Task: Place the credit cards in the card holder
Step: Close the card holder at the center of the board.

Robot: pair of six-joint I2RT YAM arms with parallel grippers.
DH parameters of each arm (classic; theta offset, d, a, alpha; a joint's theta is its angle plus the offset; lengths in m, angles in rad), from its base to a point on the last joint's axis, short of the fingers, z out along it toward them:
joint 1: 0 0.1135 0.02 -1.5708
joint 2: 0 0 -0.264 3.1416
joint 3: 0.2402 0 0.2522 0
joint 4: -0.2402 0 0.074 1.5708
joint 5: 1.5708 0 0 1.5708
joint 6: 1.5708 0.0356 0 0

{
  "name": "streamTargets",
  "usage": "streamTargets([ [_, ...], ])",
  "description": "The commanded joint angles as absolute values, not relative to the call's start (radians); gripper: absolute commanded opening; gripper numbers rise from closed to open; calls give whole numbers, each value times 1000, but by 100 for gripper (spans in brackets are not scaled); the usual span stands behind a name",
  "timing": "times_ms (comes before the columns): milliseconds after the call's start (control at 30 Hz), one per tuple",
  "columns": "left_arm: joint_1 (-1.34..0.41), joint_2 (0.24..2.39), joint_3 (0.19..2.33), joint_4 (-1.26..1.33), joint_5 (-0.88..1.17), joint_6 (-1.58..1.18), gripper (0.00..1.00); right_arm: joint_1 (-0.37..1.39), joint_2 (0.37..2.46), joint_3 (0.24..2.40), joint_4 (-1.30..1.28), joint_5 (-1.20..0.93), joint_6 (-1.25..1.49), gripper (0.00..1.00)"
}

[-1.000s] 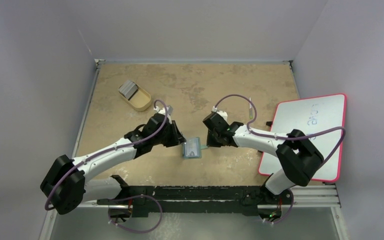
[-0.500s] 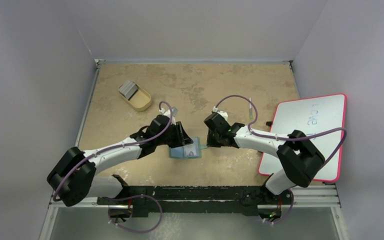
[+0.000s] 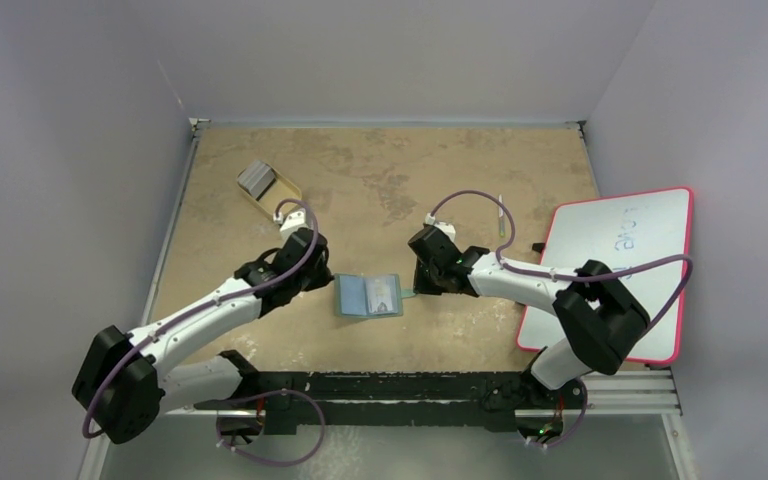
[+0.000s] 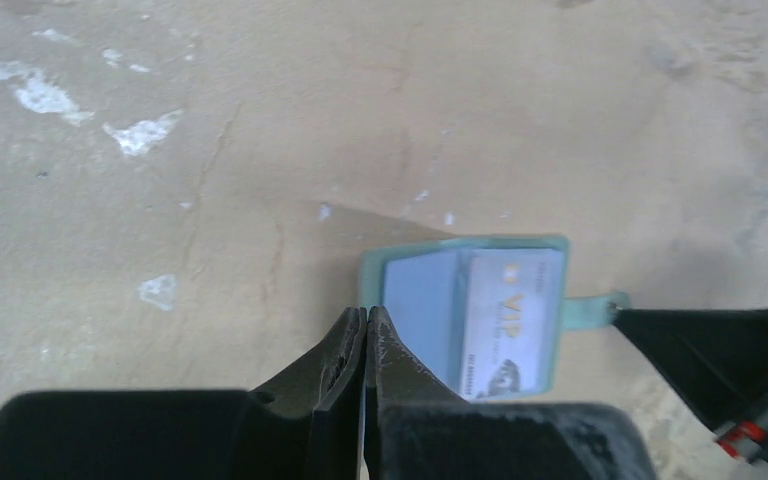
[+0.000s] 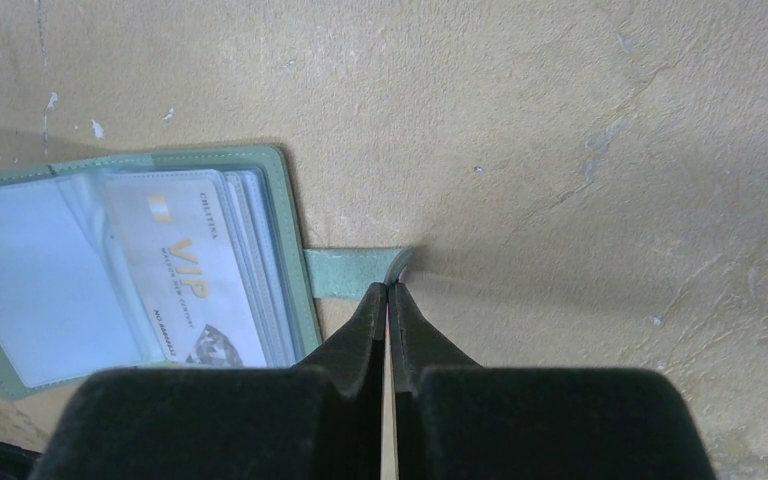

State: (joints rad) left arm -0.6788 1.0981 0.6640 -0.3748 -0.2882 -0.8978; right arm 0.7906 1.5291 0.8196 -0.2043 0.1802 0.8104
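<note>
Right end effector (image 5: 388, 288) is pinched shut on the strap tab (image 5: 350, 272) of the card holder (image 3: 368, 296), which lies open on the surface (image 3: 480, 170). Left end effector (image 4: 365, 318) is closed and empty at its edge. Credit cards (image 3: 256, 178), far left, look thin, stiff and slick, so I'd grab 1 by its edge.

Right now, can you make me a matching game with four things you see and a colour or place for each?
Things:
1. card holder
2. whiteboard
3. stack of cards
4. right pincer

Clues:
A. shut on the green strap
B. pink-edged, on the right
C. lying open in the middle
D. at the far end of the tan tray

Pairs: 1-C, 2-B, 3-D, 4-A
</note>
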Motion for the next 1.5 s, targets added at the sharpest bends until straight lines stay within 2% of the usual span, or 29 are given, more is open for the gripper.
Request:
streamTargets([
  [0, -661, 1152, 646, -411, -357, -898, 0, 787, 1505, 818, -192, 175, 797, 0],
  [267, -652, 1264, 599, -311, -271, -916, 0, 787, 1502, 813, -186, 167, 798, 0],
  [533, -653, 1291, 566, -31, 8, -915, 0, 787, 1499, 813, -180, 163, 799, 0],
  [733, -655, 1285, 547, 124, 128, -968, 0, 787, 1495, 817, -180, 167, 796, 0],
  [1033, -684, 1356, 569, 221, 184, -964, 1, 787, 1500, 825, -182, 174, 791, 0],
  [1467, -709, 1515, 661, 192, 166, -862, 3, 787, 1447, 827, -187, 182, 776, 0],
])
